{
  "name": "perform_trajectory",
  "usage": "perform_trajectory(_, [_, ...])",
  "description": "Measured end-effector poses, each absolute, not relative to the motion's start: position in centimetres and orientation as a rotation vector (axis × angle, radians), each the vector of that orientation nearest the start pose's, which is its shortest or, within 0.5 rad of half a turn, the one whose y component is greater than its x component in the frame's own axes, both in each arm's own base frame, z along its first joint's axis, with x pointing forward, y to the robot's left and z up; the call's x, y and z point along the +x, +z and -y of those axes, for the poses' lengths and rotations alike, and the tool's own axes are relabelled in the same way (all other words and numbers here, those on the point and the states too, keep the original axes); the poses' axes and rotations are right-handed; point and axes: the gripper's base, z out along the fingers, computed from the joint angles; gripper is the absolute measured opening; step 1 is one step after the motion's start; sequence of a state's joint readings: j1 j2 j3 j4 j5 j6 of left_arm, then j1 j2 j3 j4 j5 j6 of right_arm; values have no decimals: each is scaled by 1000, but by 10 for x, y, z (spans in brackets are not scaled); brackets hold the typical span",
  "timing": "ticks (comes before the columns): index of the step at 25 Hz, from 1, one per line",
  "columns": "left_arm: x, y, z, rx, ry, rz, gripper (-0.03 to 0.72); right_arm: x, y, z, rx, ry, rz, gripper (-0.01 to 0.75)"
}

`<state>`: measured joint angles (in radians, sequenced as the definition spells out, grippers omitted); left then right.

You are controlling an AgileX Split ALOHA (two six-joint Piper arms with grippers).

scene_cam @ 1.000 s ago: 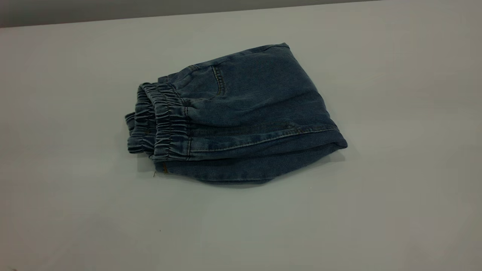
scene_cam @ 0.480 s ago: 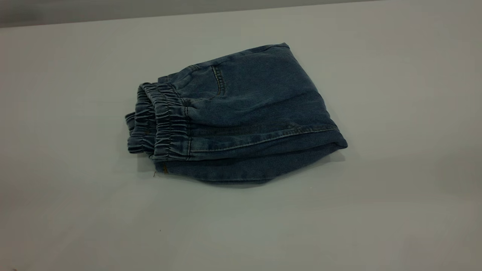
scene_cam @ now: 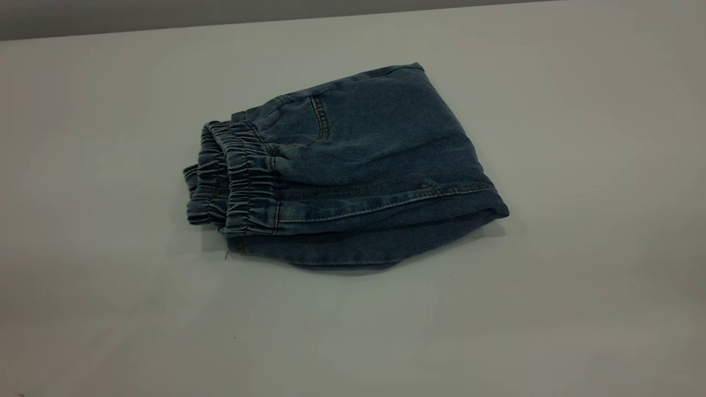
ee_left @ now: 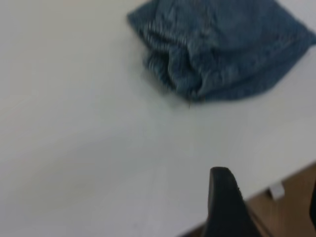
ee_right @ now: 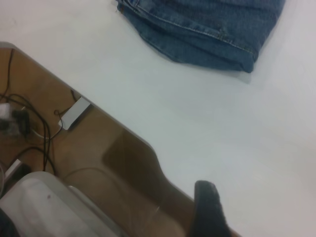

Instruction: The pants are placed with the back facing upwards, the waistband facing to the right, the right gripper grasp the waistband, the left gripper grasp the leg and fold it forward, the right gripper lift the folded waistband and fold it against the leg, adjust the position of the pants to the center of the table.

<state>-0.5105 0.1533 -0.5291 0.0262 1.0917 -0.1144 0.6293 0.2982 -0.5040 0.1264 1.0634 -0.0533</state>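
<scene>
Left gripper [ee_left: 232,207] shows only in its own wrist view as one dark finger tip hanging over the table's near edge, well apart from the pants; can't tell if its fingers are apart or together. Right gripper [ee_right: 210,210] likewise shows as a single dark tip in its wrist view, over the table edge and well away from the denim; spread also can't be told. Neither gripper appears in the exterior view and neither touches cloth.

Pants [scene_cam: 353,171] lie folded into a compact bundle around the middle of the table [scene_cam: 579,303], slightly toward the far side. Waistband [scene_cam: 234,176] sits at the bundle's left end in the exterior view, its gathered elastic layers stacked and doubled over. A curved pocket seam shows on the top layer just beside the waistband. A stitched seam runs along the near side of the top layer, with a lower denim layer sticking out beneath it toward the camera. The fold's far-right corner points toward the right arm's side. Printed leg not visible, tucked inside or under.

Left wrist view shows the bundle [ee_left: 222,49] blurred, waistband end facing that camera. Right wrist view shows the stitched edge of the pants [ee_right: 202,34], plus a brown floor [ee_right: 89,148] past the table edge with black cables [ee_right: 24,118], a small white box [ee_right: 75,112] and a pale bin [ee_right: 44,207].
</scene>
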Motion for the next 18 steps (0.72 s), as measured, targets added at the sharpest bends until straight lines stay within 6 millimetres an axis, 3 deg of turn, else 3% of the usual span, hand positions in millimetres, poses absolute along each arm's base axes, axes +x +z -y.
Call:
perform_trajectory(12, [16, 277, 6, 445, -309, -2180, 372, 24, 275, -30, -759, 445, -2224, 413])
perform_trajectory(18, [16, 277, 6, 445, -310, -2184, 372, 21, 277, -24, -494, 399, -2228, 413])
